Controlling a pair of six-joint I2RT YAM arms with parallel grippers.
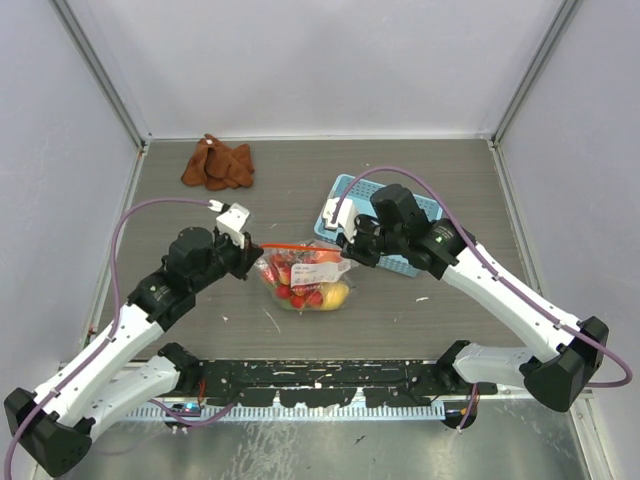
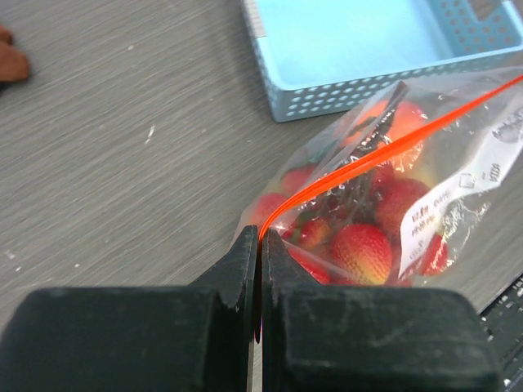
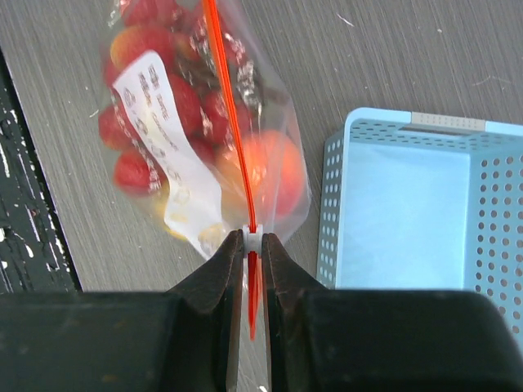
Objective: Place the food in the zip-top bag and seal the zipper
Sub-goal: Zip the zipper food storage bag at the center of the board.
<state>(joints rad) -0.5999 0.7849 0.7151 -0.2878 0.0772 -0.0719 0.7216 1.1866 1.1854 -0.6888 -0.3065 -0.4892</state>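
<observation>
Underneath, bench (image 1: 400,310): grey wood-grain surface that carries everything, with pale walls around it.
Left arm (image 1: 120,330): reaches in from the near left corner toward the middle of the bench.
Right arm (image 1: 510,290): reaches in from the near right corner, its wrist over the near edge of the basket.
Basket (image 1: 350,185): light-blue and perforated, right of centre, just beside the bag; the part of its floor that shows is bare.
Zip-top bag (image 1: 300,275): clear plastic, at mid-bench between the two grippers, zipper edge uppermost. Whether its underside rests on the bench cannot be told.
Brown cloth (image 1: 217,165): crumpled at the far left of the bench, well apart from the bag.
Left gripper (image 2: 260,241): fingers pressed together, pinching the left end of the zipper.
Right gripper (image 3: 253,241): fingers closed to a thin slit, clamped on the zipper at its right end.
Food: all of it inside the bag, namely red strawberries (image 2: 359,249), an orange-pink peach (image 3: 274,167) and a yellow piece (image 1: 337,295).
White label (image 3: 159,122): printed strip on the bag's side.
Zipper (image 2: 368,159): thin orange-red strip, one taut line from gripper to gripper.
Slider tab (image 3: 253,235): small and white, right at the right gripper's fingertips.
</observation>
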